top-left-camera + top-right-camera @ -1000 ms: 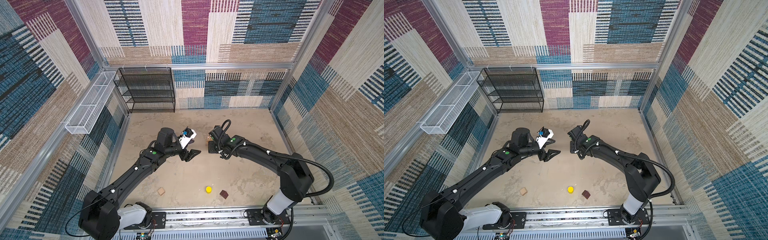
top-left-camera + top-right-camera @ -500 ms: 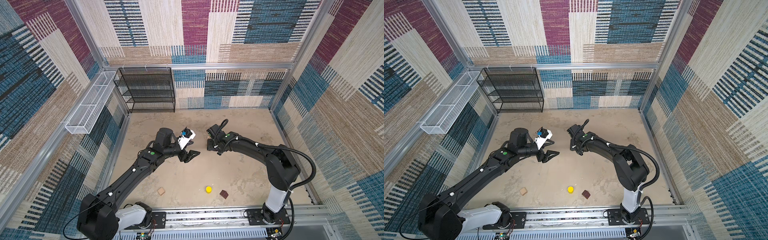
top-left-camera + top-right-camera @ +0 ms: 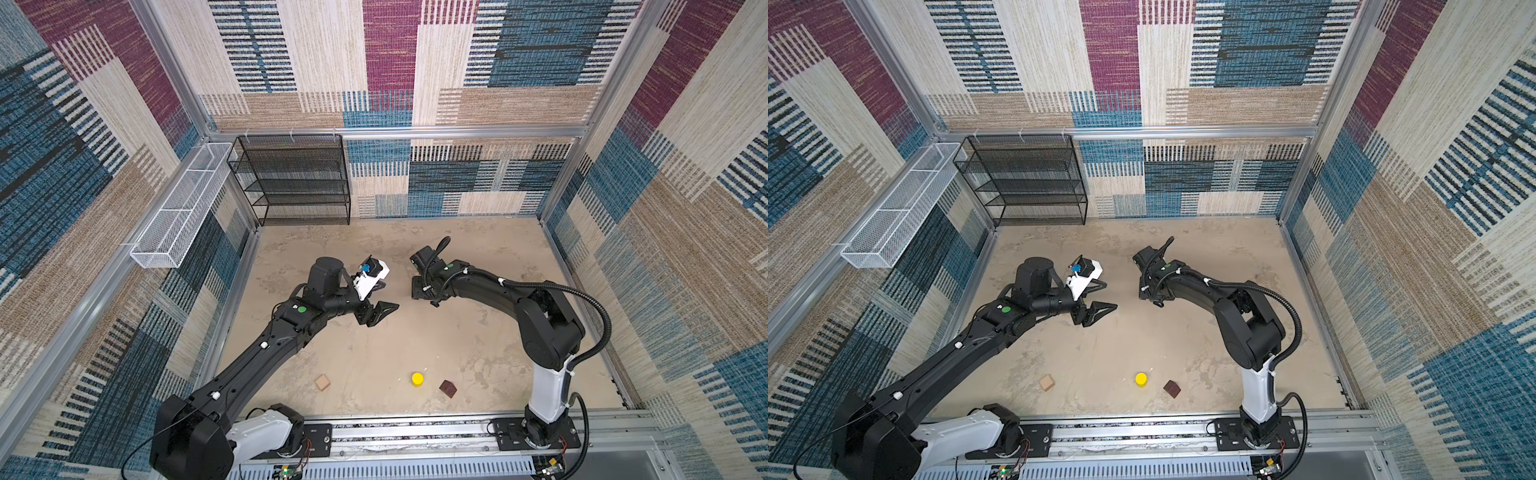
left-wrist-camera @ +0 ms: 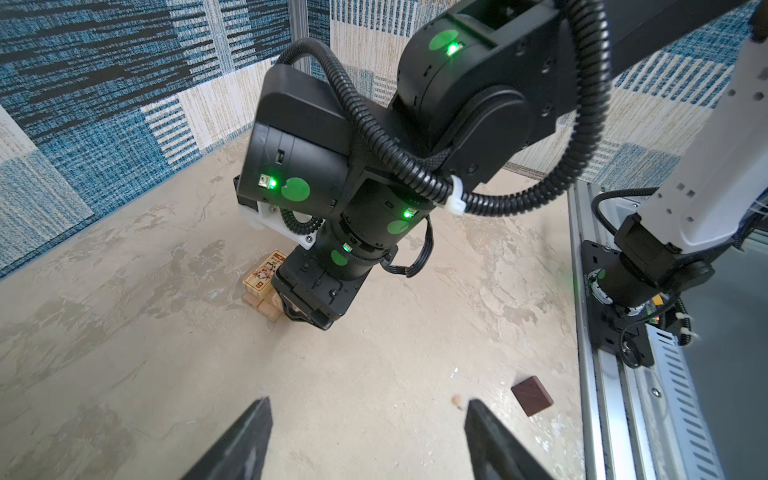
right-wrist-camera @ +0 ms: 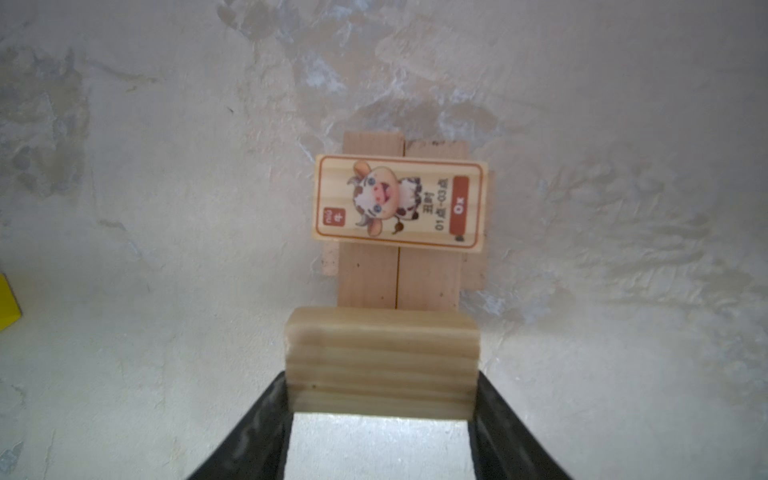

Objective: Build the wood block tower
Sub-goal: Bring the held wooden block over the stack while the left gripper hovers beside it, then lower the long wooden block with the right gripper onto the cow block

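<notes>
Wooden plank [image 5: 381, 353], clamped in the right gripper [image 5: 380, 384], hangs beside the Ox plank [image 5: 399, 201] atop the wood block tower [image 5: 399, 274]; laying it alongside seems next. Left wrist view: left gripper [image 4: 368, 415] apart, empty. In a top view, yellow cylinder [image 3: 417, 378] waits at six o'clock of the tower

A: Condition of the walls [image 3: 386, 62]?
B: They were clad in woven patchwork panels, blue, magenta and beige, set in an aluminium frame [image 3: 457, 132].
A: Floor [image 3: 415, 345] and fittings?
B: The floor was mottled beige. A black mesh shelf [image 3: 297, 178] stood against the back wall; a white wire basket [image 3: 183, 208] hung on the side wall beside it.
</notes>
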